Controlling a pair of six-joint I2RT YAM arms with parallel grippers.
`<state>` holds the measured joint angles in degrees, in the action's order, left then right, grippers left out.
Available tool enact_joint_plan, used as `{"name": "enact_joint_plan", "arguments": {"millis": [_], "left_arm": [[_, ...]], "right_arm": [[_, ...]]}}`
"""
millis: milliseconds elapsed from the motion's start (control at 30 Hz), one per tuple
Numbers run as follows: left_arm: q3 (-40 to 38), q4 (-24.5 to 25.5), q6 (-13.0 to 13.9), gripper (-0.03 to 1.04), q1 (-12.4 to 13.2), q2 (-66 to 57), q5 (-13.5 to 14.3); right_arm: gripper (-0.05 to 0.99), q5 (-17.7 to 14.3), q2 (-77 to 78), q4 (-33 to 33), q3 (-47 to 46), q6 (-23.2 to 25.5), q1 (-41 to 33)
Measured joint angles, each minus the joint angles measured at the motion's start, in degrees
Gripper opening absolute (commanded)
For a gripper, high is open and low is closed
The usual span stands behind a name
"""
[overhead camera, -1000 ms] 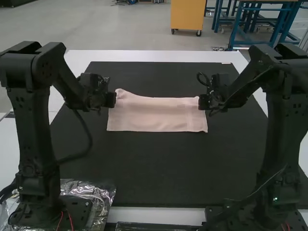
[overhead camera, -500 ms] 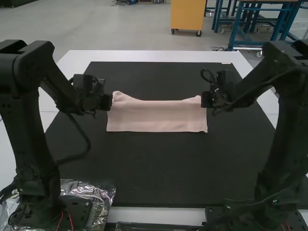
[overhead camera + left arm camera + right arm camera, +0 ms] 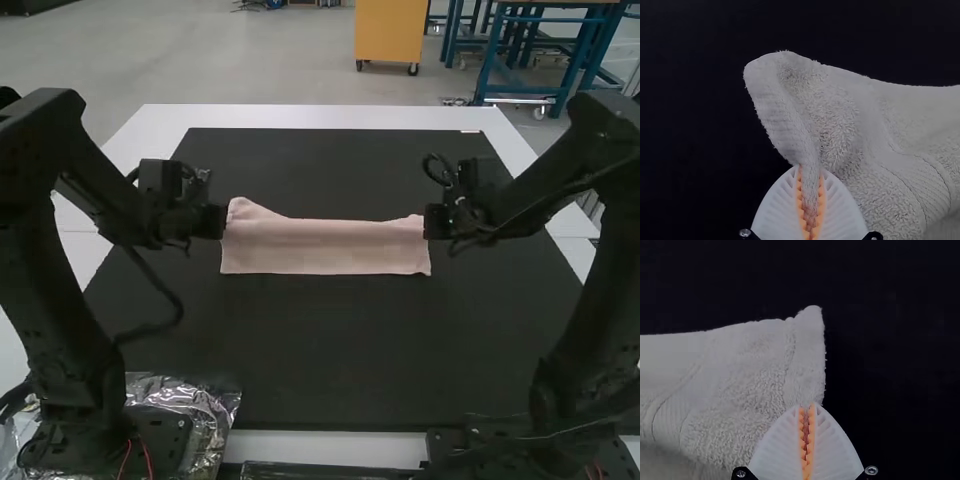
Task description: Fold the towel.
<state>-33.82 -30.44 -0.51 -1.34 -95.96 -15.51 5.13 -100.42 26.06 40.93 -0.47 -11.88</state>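
The high camera sits up above and behind the left arm (image 3: 45, 240) and the right arm (image 3: 590, 290), and looks forward and down at the towel (image 3: 325, 247) and the black mat (image 3: 330, 350). The 2 wrist cameras look down from very near, 1 at the towel's left end and 1 at its right end. Each shares its end of the towel and a bit of mat with the high view.
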Motion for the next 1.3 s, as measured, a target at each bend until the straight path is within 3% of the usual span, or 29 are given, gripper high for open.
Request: {"name": "enact_joint_plan", "arguments": {"millis": [400, 467, 533, 567, 633, 667, 733, 1300], "left_arm": [[6.12, 0.02, 0.02, 0.04, 0.0, 2.01, -0.39], [6.78, -0.52, 0.07, 0.2, 0.0, 2.01, -0.44], [7.06, -0.61, 0.13, 0.38, 0.0, 2.01, -0.35], [7.06, -0.55, 0.15, 0.55, 0.02, 1.99, -0.17], [7.06, -0.46, 0.28, 0.92, 0.02, 2.01, -0.11], [7.06, -0.42, 0.35, 0.97, 0.0, 1.99, -0.09], [7.08, -0.46, 0.5, 0.97, 0.04, 1.99, 0.04], [6.54, -1.9, 0.68, 0.97, 0.59, 2.01, 0.11]], "right_arm": [[0.0, 1.14, 0.11, 0.02, -4.76, 0.87, -0.07], [0.21, 1.18, 0.02, 0.09, -5.38, 0.92, -0.07], [0.5, 1.07, -0.52, 0.09, -5.6, 0.98, -0.07], [0.62, 0.96, -1.03, 0.09, -5.6, 1.07, -0.07], [0.77, 0.92, -2.1, -0.24, -5.6, 1.09, -0.07], [0.82, 0.9, -2.54, -0.28, -5.62, 1.09, -0.07], [0.9, 1.07, -2.86, -0.24, -5.6, 1.2, -0.07], [0.9, 2.93, -2.84, -3.91, -1.46, 1.53, -0.07]]}}
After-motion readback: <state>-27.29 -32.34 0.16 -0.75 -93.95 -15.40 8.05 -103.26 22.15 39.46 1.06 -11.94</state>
